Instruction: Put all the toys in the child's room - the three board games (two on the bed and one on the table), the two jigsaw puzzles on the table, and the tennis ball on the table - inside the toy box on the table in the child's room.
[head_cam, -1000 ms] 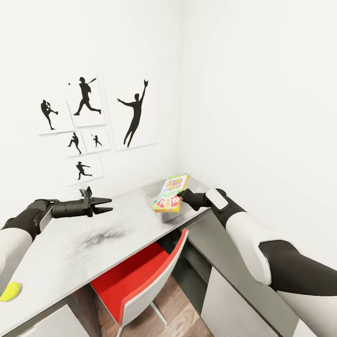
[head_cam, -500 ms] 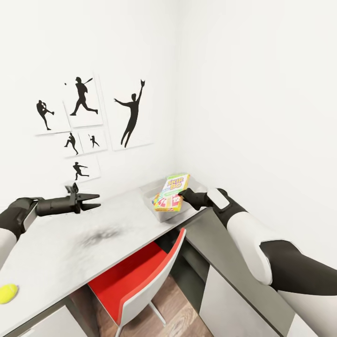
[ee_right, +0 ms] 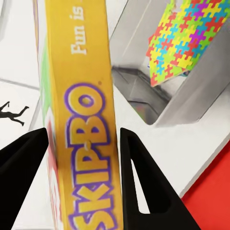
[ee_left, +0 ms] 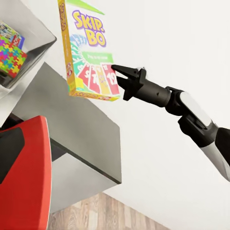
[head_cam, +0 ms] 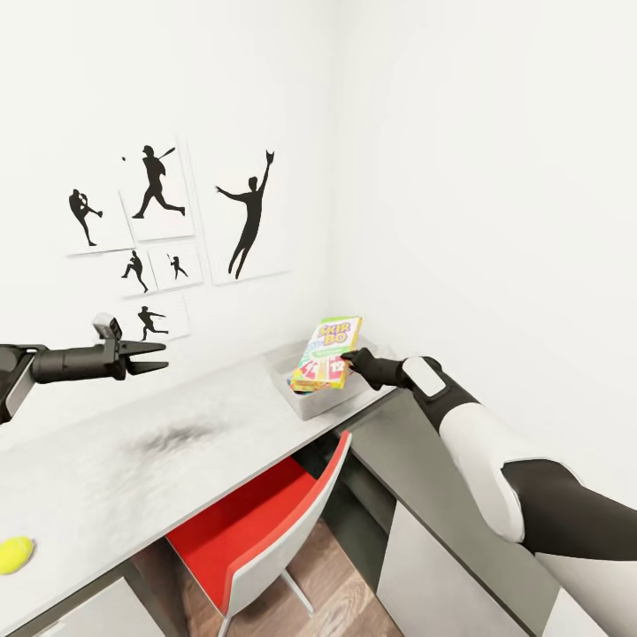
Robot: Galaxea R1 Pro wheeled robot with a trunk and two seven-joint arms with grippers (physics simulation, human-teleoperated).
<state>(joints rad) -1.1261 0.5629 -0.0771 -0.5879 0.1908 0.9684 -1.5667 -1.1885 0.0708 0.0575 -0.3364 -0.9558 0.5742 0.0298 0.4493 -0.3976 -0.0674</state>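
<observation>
the right gripper (head_cam: pixel 351 358) pinches the skip-bo board game (head_cam: pixel 326 353) upright, just above the toy box (head_cam: pixel 311 402). the left gripper (head_cam: pixel 157 356) hangs open, holding nothing. let go while it tilts, and the game may land on the rim and tip out.

The right arm reaches forward over the tabletop's far right corner, its right gripper (head_cam: pixel 352 358) clamped on a Skip-Bo board game (head_cam: pixel 326 354) held upright. The left arm stretches level above the tabletop's back edge, left gripper (head_cam: pixel 156 356) parted and empty.
</observation>
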